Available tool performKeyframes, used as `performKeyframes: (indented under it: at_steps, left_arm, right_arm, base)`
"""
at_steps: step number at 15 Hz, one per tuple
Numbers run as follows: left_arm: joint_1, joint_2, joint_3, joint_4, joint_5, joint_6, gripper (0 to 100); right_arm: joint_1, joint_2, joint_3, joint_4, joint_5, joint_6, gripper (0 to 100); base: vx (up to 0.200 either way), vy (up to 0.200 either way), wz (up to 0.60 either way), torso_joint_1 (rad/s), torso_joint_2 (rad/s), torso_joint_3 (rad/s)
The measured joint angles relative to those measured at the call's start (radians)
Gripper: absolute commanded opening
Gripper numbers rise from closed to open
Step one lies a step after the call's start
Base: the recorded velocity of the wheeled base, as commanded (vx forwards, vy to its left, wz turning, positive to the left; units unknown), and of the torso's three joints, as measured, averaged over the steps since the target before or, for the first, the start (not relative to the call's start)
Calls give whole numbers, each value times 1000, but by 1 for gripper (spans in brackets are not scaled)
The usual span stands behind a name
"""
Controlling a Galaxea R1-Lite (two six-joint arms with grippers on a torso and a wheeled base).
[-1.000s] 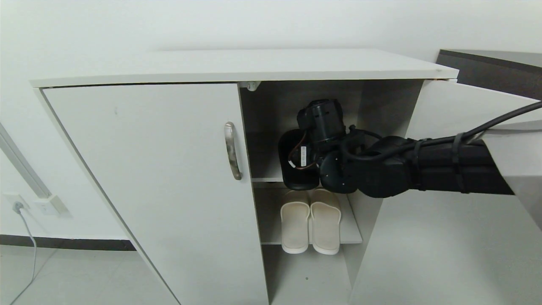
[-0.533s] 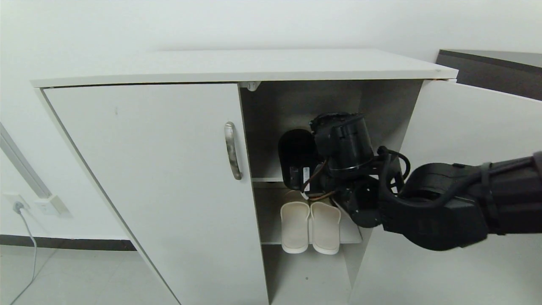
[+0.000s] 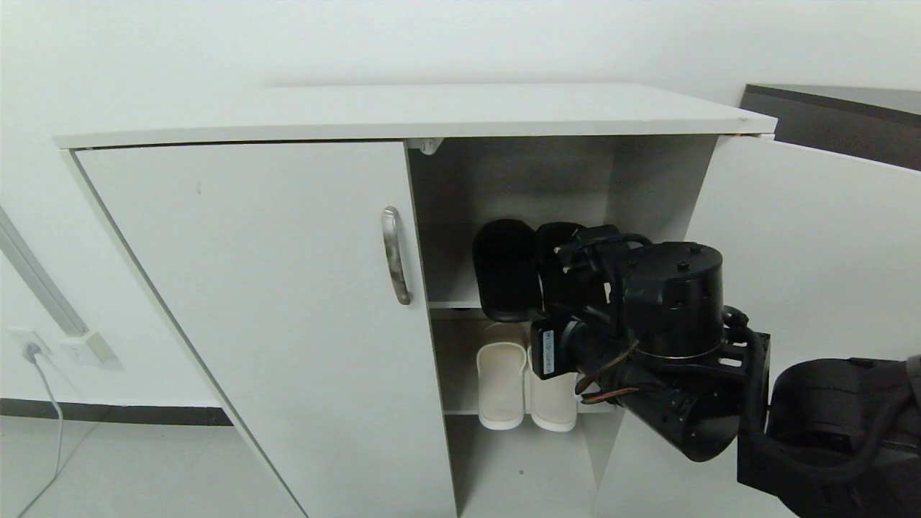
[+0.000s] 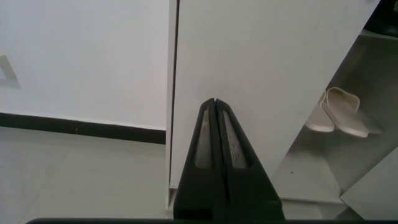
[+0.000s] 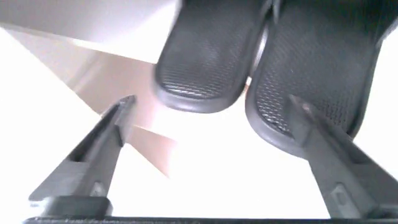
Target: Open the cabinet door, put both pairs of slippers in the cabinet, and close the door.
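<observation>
Item, white cabinet, contents and attendants listed from its left side across. Left gripper: in front of the cabinet's shut left door, closed tight, carrying nothing. Handle: at that door's inner edge. Black slippers: one pair, side by side on the cabinet's upper shelf. White slippers: one pair, side by side on the lower shelf, directly beneath. Right gripper: at the cabinet's opening, facing the black pair, partly open and closing, empty. Right door: swung fully open. Remaining, by my reckoning: the closing. Bring the arm clear of the opening first, then press the door's outer face near its free edge until it meets the left door.
</observation>
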Motion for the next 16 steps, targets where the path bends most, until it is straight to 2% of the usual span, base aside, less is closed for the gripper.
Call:
performKeyframes:
  at_steps: [8, 16]
  left_arm:
    - [0, 0, 0, 0, -2, 0, 0]
    - [0, 0, 0, 1, -5, 0, 0]
  right_arm:
    - [5, 10, 37, -2, 0, -10, 0]
    - [3, 49, 37, -43, -1, -15, 0]
  base:
    - [0, 0, 0, 0, 0, 0]
    - [-200, 0, 0, 3, 1, 4]
